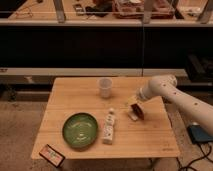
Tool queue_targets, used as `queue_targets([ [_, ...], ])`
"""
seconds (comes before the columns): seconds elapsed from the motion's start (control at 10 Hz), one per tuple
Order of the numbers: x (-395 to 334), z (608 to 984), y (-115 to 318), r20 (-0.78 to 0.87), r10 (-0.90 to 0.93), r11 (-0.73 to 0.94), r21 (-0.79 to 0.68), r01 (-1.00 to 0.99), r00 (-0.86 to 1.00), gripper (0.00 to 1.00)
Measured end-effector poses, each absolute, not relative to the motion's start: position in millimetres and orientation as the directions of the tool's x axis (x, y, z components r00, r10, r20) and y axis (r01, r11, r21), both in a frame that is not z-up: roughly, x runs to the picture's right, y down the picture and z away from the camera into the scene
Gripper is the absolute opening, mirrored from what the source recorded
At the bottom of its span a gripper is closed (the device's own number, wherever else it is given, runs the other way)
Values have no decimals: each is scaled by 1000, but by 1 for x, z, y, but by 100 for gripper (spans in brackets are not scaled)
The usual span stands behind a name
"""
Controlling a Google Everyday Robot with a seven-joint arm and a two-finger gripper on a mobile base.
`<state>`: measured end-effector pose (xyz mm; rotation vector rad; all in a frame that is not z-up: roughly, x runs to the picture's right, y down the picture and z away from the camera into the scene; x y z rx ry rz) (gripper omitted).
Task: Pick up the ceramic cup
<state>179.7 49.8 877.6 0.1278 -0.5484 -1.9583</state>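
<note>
At the table's point(150, 142) front left corner, a small dark packet point(52, 155) lay partly over the edge. Just behind it, in the front left part of the top, sat the green plate point(80, 130), and a white capped bottle point(109, 128) lay on its side just beside the plate's right rim, cap pointing toward the far edge. Farther back, near the right edge at mid-depth, the gripper point(135, 98) hung low over the wood on its white arm point(170, 92), which reached in from the right. Its claw stood spread wide with nothing in it. The ceramic cup point(105, 87) stood upright near the middle of the far edge, well apart from the gripper and to its left. Beyond the table ran a dark counter front point(100, 50).
</note>
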Motion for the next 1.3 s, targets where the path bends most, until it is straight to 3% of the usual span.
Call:
queue_targets([
  [0.5, 118, 893, -75, 149, -925, -245, 467, 850, -349, 80],
  [0.7, 107, 894, -100, 141, -940, -210, 482, 851, -311, 80],
  [1.3, 60, 919, -67, 210, -940, -116, 541, 833, -268, 80],
])
